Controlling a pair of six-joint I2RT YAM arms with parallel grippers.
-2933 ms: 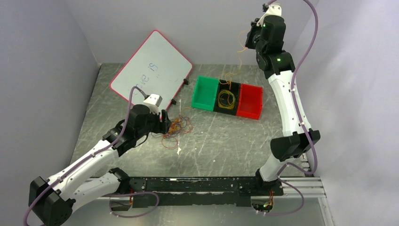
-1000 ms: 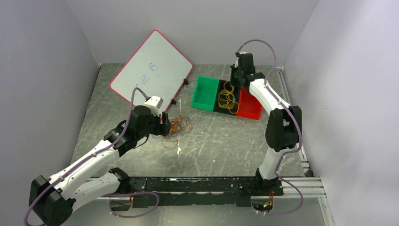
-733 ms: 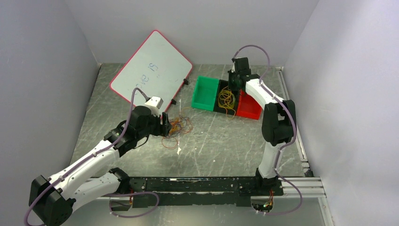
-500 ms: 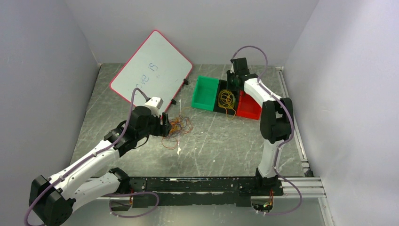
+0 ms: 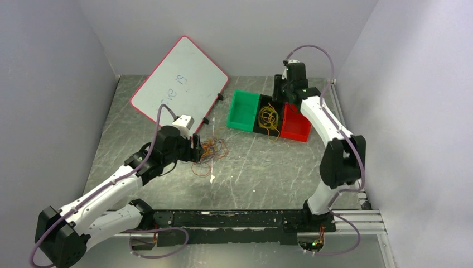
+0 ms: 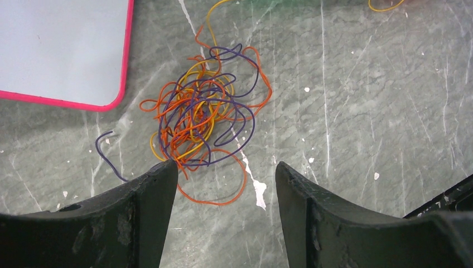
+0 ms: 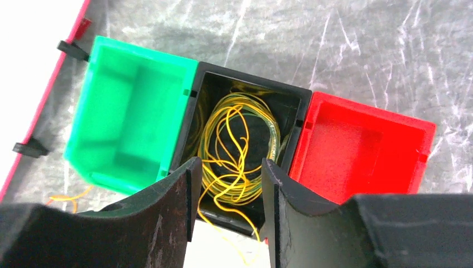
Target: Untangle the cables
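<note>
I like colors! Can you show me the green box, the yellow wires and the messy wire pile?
green box (image 7: 131, 106), right wrist view, its bare floor.
yellow wires (image 7: 235, 151), right wrist view, middle of the coil.
messy wire pile (image 6: 203, 114), left wrist view, middle of the tangle.

Orange, purple, yellow cables (image 6: 203, 120), tangled heap

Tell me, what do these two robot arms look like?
Both the left arm and right arm have white shells with black joints, and a thin purple hose loops along each. The left pincer and right pincer have thick, curved black fingers, slightly scuffed.
</note>
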